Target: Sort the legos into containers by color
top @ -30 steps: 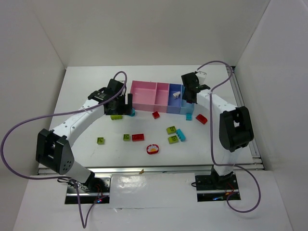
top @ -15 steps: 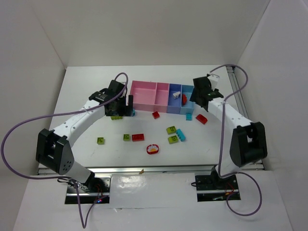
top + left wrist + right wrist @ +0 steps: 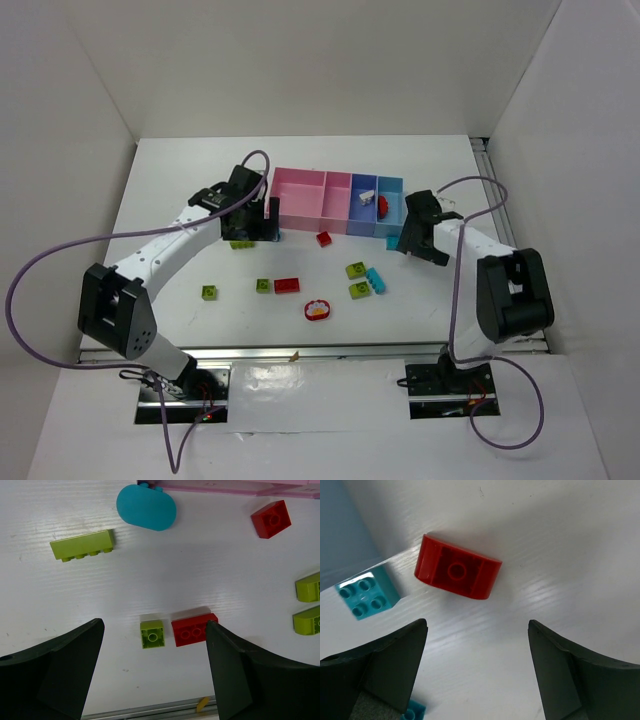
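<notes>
The left gripper [image 3: 154, 625] hangs wide open and empty above a green brick [image 3: 152, 633] and red brick [image 3: 194, 629] lying side by side between its fingers, but too high for closing now to catch either colour, while the right gripper [image 3: 477, 623], equally open and empty, may nudge the teal brick [image 3: 367, 597] beside the curved red brick [image 3: 457, 573] just ahead of it

No writing, label, number or brand mark can be read in any of the three views. The bricks [image 3: 457, 574], the bins [image 3: 300, 218] and the white surface [image 3: 170, 190] show only plain faces, apart from a flower-like design on one red piece.
</notes>
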`<state>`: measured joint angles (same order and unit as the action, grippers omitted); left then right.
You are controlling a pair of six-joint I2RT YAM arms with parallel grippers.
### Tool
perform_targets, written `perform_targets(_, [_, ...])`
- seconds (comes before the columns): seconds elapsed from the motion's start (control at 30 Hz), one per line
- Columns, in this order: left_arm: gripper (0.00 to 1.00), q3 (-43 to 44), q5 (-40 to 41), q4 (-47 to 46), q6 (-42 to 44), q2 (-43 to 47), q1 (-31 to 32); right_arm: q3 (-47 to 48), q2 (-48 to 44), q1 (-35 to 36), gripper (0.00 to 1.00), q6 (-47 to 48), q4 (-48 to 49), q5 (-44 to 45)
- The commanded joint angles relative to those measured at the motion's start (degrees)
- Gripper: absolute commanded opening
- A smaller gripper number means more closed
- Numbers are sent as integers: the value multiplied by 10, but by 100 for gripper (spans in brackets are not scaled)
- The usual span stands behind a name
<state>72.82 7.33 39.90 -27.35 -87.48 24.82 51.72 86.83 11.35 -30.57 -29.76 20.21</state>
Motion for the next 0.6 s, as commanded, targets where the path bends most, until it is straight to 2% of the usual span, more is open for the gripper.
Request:
perform_targets(0.0, [93,28,3,6,-1,-6,3,33,45,-3,89,3,-18,20])
perform_targets(0.13, [93,28,3,6,-1,-6,3,45,88,-26,87,17,3,35])
perform_targets(0.47, [93,28,8,11,-1,-11,3,63,120,-89,88,74,69,7])
perform_targets(0.57, [93,33,8,11,-1,-16,3,63,128,-89,85,79,87,-4])
